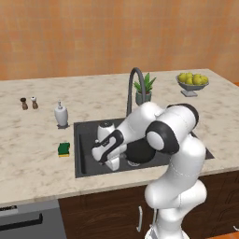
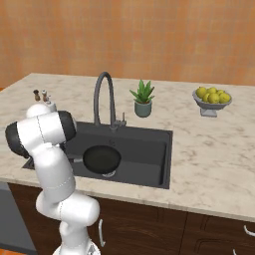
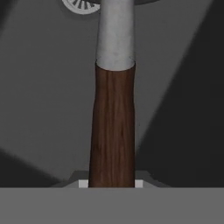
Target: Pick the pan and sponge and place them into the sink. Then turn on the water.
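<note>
In the left base view the white arm bends down into the sink (image 1: 84, 140), set in the marble desk (image 1: 32, 154), and its jaws (image 1: 111, 163) sit low inside the basin beside the black pan (image 1: 139, 151), which the arm partly hides. The sponge (image 1: 64, 149) lies on the desk just left of the sink's rim, near a white soap dispenser (image 1: 61, 115). In the right base view the pan (image 2: 101, 159) rests inside the sink (image 2: 149, 149), near its front, below the arched faucet (image 2: 103, 94); its handle runs left behind the arm. In the hand view the pan's brown handle (image 3: 113, 127) runs straight up from between the jaws, which are closed tight on it, with the drain (image 3: 81, 5) at the top.
</note>
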